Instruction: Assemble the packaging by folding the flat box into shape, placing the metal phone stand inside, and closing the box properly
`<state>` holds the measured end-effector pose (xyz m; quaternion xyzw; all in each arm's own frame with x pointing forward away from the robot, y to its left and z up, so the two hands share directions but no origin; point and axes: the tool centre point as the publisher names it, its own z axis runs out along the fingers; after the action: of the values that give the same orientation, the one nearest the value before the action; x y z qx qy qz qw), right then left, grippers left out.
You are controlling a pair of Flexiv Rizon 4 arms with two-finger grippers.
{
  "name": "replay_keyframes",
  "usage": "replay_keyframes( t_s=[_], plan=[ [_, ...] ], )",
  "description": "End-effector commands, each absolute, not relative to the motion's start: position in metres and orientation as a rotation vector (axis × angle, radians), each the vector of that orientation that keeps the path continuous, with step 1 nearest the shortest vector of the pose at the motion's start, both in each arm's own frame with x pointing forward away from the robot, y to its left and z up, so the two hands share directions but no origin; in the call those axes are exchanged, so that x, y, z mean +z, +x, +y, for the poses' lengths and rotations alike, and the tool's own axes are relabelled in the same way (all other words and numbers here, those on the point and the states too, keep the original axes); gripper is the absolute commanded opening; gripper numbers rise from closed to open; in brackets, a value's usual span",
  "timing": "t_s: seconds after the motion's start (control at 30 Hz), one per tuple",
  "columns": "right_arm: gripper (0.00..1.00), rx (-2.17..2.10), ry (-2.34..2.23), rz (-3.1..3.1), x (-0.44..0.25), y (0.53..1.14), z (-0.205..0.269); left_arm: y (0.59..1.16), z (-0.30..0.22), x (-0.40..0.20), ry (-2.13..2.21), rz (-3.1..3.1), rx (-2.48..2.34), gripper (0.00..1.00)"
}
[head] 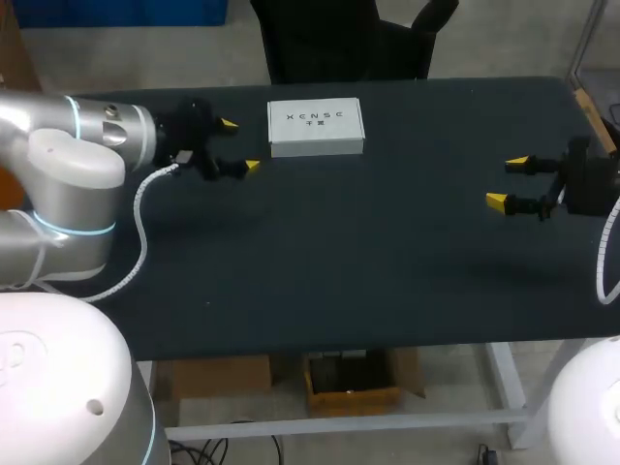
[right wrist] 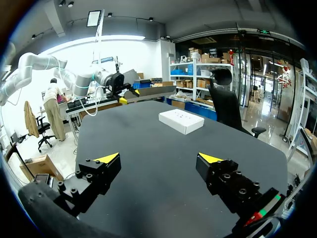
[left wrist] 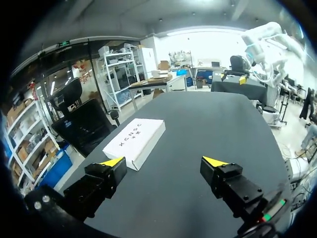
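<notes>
– Box (head: 316, 127) first: where do we have it?
– It is white, shallow and closed, and it lies flat with its printed face up. It sits on the dark counter (head: 339, 262) near the far edge, a little left of the middle in the head view
– And our left pincer (head: 240, 145)?
– It is just beside the box, off its left end. Its yellow-tipped fingers (left wrist: 113, 161) stand wide apart, released, with only bare counter between them. From our left wrist the box (left wrist: 134, 142) lies ahead of one finger and off to that side, not between the two
– Is it touching the box?
– No. In the head view we see a strip of counter between the nearest tip and the box's short side
– What about our right pincer (head: 509, 182)?
– It is over the right end of the counter, well apart from the box. It is released too, with its fingers spread and nothing between them. From our right wrist the box (right wrist: 181, 121) lies far ahead across the counter. Our left pincer (right wrist: 128, 95) shows near it, by the far edge
</notes>
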<state>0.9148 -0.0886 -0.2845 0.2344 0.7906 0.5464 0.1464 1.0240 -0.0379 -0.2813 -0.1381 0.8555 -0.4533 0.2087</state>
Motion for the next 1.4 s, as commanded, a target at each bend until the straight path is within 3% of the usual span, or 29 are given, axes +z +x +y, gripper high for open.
replay_keyframes(
  t_s=[0.03,0.57,1.4],
  plan=[
    [1.00,1.577,0.672,2.276,-0.284,0.914,-0.090,1.027,-0.042,-0.282,-0.302,2.350,-1.234,1.00],
    [1.00,1.577,0.672,2.276,-0.284,0.914,-0.090,1.008,-0.037,-0.262,-0.713,2.180,-1.415,1.00],
    [1.00,1.577,0.672,2.276,-0.284,0.914,-0.090,0.979,-0.044,-0.246,-0.604,2.196,-1.448,1.00]
  ],
)
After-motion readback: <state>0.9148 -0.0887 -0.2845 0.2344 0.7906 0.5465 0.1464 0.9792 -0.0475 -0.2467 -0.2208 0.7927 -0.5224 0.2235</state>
